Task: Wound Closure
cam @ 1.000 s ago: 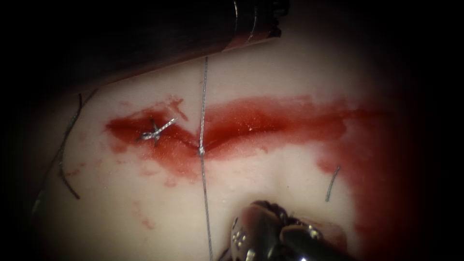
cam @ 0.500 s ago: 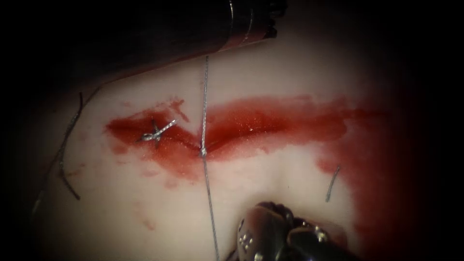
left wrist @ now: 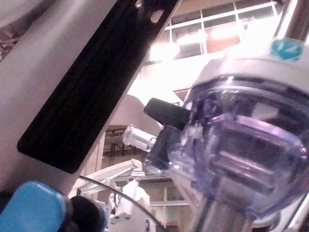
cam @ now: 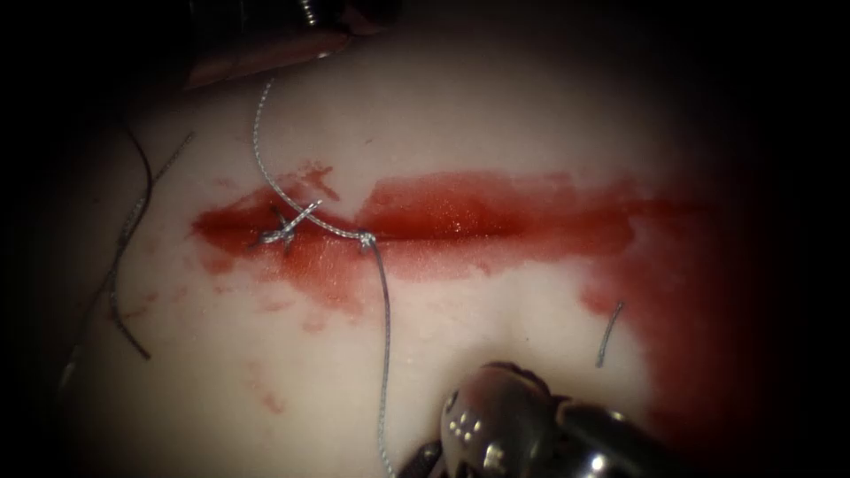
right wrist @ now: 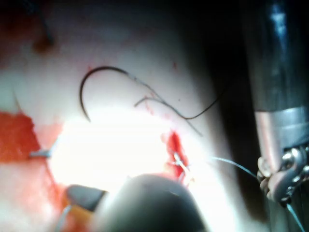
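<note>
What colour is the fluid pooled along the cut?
Red, a band of fluid along the cut across the pale tissue; best in the endoscope view.

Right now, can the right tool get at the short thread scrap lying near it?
Probably yes: the thread scrap lies on bare tissue just beside the right tool, with nothing between them.

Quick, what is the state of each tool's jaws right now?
Left tool: shut on the thread.
Right tool: cannot be told.
Needle: lying on the tissue, not in it.
</note>
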{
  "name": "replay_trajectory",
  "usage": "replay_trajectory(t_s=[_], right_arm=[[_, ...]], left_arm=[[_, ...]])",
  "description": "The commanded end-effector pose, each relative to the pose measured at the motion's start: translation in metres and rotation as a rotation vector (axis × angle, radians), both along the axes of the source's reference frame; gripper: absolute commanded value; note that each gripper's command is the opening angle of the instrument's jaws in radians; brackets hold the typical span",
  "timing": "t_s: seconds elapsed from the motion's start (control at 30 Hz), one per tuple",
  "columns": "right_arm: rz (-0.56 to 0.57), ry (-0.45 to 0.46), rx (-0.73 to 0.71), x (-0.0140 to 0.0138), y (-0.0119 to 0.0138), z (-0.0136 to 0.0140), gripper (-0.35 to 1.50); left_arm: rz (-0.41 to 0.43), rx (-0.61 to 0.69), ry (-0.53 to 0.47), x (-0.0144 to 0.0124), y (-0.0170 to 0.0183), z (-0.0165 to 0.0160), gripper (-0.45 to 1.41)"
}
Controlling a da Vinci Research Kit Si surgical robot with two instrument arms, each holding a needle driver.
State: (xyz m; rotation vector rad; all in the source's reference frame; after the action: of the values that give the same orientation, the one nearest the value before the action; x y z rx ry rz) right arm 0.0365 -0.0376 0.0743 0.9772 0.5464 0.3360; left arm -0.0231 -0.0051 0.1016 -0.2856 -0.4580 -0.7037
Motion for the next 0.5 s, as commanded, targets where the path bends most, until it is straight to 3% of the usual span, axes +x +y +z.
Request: replay_trajectory(t_s=[0.03, 0.07, 0.1, 0.2, 0.23, 0.27, 0.5], right_arm=[[0.097, 0.008, -0.041, -0.0005, 0.0024, -0.0004, 0.93], [0.159, 0.007, -0.057, -0.0009, 0.003, -0.0007, 0.89], [0.288, -0.012, -0.08, -0.0016, 0.0044, -0.0013, 0.86], [0.383, -0.051, -0.082, -0.0022, 0.0061, -0.0019, 0.76], [0.415, -0.058, -0.102, -0.0025, 0.0068, -0.0019, 1.03], [0.444, -0.068, -0.12, -0.0029, 0.0071, -0.0019, 1.09], [0.524, -0.094, -0.194, -0.0041, 0.0077, -0.0017, 0.89]], left_arm=[[-0.008, 0.059, -0.127, 0.0004, 0.001, -0.0019, -0.45], [-0.02, 0.11, -0.226, 0.001, 0.0007, -0.0029, -0.45], [-0.07, 0.135, -0.394, 0.0022, 0.0003, -0.0048, -0.45], [-0.119, 0.111, -0.59, 0.0037, 0.0003, -0.0066, -0.45], [-0.13, 0.098, -0.738, 0.0047, 0.0005, -0.0075, -0.45], [-0.15, 0.11, -0.86, 0.0058, 0.0007, -0.008, -0.45], [-0.169, 0.23, -1.058, 0.0082, 0.0003, -0.0093, -0.45]])
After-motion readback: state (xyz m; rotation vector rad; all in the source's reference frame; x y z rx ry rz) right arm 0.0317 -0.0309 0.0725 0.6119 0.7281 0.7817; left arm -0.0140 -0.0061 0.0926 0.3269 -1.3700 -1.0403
